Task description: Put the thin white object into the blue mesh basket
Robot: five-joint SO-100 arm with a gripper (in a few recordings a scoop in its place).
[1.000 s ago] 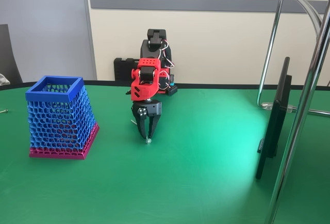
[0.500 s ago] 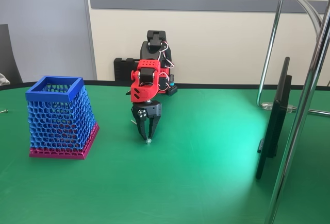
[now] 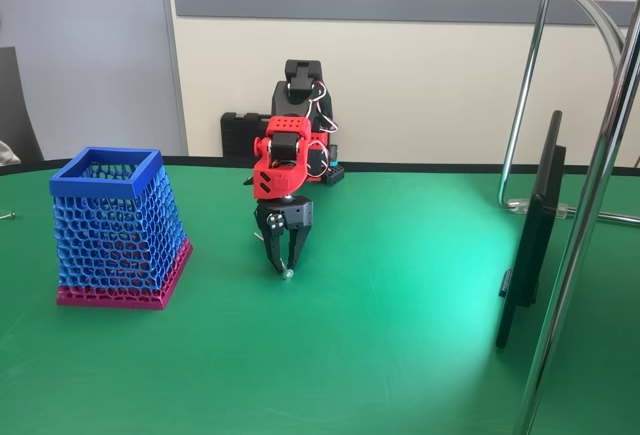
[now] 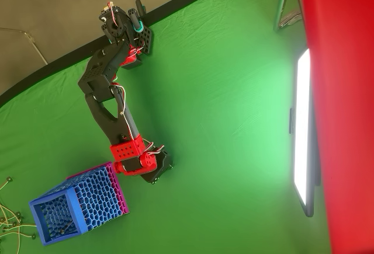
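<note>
Gripper point(image 3: 283, 267) tips down on green table point(image 3: 400, 335), fingers nearly together, small knob point(image 3: 288, 274) at tips

Green table point(image 3: 400, 355) with blue mesh basket point(image 3: 118, 230), upright monitor point(image 3: 530, 245)

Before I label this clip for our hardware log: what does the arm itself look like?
The arm has black links. A red wrist block has small round holes on top, and below it sits a black gripper with two tapered fingers. Thin white and red wires run along the joints. The base is black with a teal part.
</note>
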